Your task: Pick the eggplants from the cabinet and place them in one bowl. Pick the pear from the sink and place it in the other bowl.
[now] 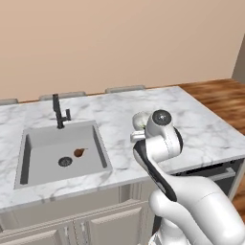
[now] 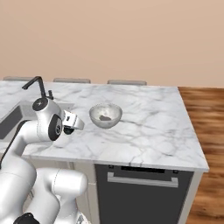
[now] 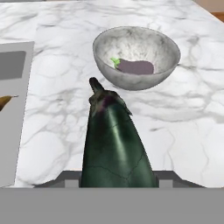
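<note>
While gripped, eggplant [image 3: 114,144] between fingers

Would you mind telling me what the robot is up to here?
It is carrying an eggplant in its shut gripper over the counter, toward a bowl that already holds another eggplant. The pear lies in the sink by the drain.
</note>
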You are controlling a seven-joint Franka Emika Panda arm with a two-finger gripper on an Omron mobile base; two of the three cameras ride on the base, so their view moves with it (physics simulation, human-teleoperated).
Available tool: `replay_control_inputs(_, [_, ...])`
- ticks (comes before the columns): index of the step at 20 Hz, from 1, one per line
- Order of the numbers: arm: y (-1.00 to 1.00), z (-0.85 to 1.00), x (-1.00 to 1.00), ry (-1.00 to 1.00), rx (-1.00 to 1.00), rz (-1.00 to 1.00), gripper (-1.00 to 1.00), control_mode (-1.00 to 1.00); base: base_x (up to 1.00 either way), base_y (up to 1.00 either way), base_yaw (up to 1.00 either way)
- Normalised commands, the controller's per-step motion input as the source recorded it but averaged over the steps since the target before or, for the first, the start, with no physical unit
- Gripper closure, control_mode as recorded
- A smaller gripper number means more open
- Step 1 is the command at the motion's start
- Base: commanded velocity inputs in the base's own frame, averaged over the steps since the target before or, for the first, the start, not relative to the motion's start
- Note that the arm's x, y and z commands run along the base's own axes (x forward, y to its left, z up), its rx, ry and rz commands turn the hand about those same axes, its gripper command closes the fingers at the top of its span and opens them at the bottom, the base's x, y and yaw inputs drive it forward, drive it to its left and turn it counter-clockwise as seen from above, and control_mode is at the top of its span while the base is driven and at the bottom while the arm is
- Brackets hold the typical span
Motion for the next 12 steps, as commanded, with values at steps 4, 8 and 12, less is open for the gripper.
replay_control_inputs(4, [0.00,0.00,0.00,0.00,0.00,0.00,1.00,1.00,0.29,0.14,-0.03])
replay_control_inputs(8, [0.00,0.00,0.00,0.00,0.00,0.00,1.00,1.00,0.32,0.14,-0.02])
replay_control_inputs(12, [0.00,0.00,0.00,0.00,0.00,0.00,1.00,1.00,0.06,0.09,0.00])
